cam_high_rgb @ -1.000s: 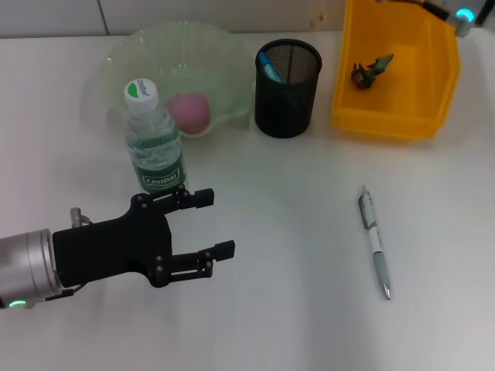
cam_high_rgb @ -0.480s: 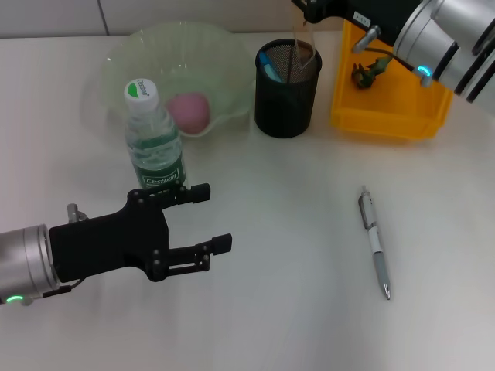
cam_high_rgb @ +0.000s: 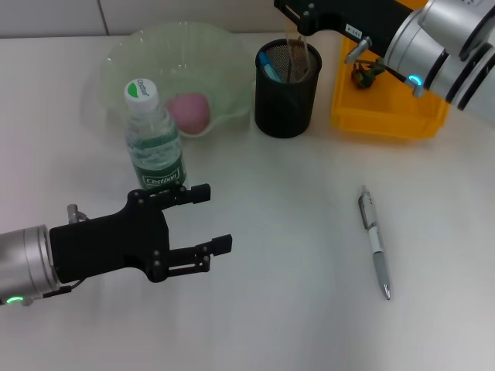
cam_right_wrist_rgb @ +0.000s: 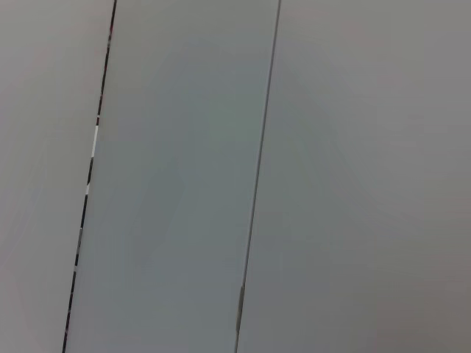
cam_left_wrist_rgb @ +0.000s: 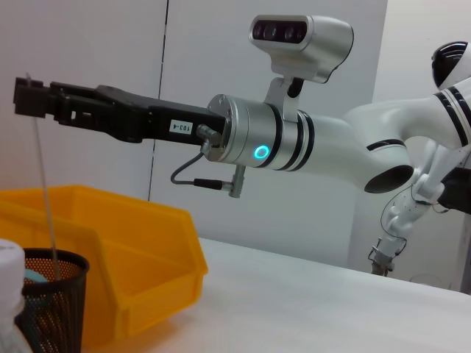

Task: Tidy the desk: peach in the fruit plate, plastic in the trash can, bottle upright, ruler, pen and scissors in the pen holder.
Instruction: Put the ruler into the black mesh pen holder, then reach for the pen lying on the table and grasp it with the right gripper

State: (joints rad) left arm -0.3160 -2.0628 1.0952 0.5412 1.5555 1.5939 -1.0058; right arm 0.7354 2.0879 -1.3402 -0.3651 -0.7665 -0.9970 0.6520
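My right gripper [cam_high_rgb: 300,22] reaches in from the top right, opening to let go of a clear ruler [cam_high_rgb: 297,51]. The ruler hangs upright with its lower end inside the black mesh pen holder [cam_high_rgb: 288,93]. The left wrist view shows the same ruler [cam_left_wrist_rgb: 43,191] edge-on, dropping into the holder [cam_left_wrist_rgb: 51,309]. A blue object [cam_high_rgb: 267,66] stands in the holder; I cannot tell whether it is the scissors. The pen [cam_high_rgb: 373,241] lies on the table. The peach [cam_high_rgb: 190,110] sits in the green plate [cam_high_rgb: 124,58]. The bottle [cam_high_rgb: 155,139] stands upright. Green plastic [cam_high_rgb: 370,72] lies in the yellow bin [cam_high_rgb: 387,116]. My left gripper [cam_high_rgb: 214,218] hovers open below the bottle.
The bottle stands just in front of the plate and close to my left gripper's upper finger. The yellow bin stands directly to the right of the pen holder, beneath my right arm. The right wrist view holds only grey wall panels.
My right arm has swung in from the top right corner with the ruler and brought it over the pen holder. The left gripper has barely moved.
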